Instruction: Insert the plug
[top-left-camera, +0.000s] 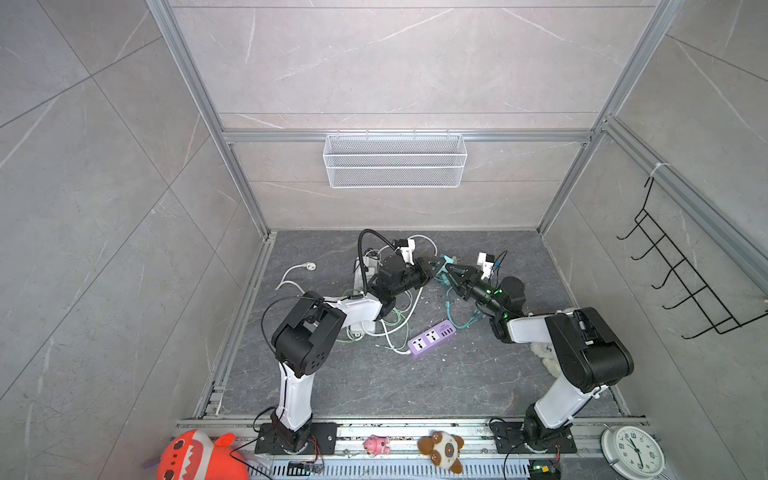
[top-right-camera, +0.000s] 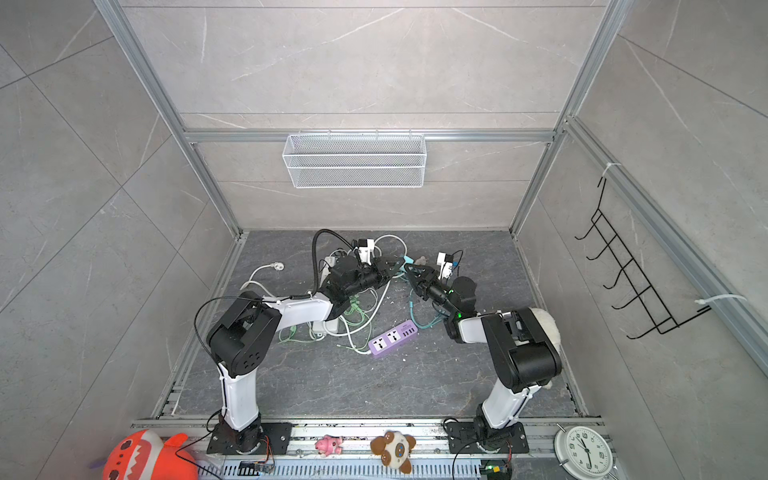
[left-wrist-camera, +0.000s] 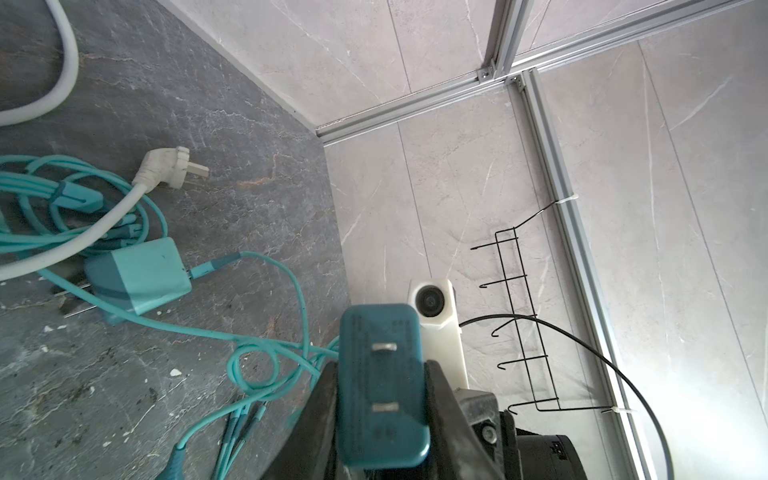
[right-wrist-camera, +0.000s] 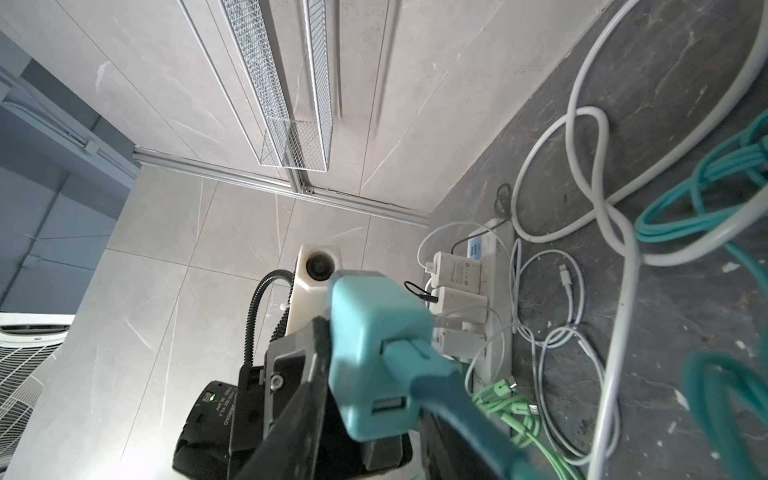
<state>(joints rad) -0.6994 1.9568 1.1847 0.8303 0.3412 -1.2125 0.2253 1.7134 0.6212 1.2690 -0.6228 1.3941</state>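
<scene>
Plug (left-wrist-camera: 380, 399): found clamped mid-air in left gripper (left-wrist-camera: 382, 368); right gripper (top-left-camera: 448, 272) alongside, grip unclear. Judged mid-handover; needed prongs (left-wrist-camera: 384, 347) aimed at near purple strip (top-left-camera: 432, 337).

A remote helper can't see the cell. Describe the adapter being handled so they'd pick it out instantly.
Find the dark stone floor, then its back half, where the left gripper and right gripper meet. Held there, off the floor, is the teal adapter, two flat prongs on one face. Its teal twin lies among the cables; only this one is gripped.
</scene>
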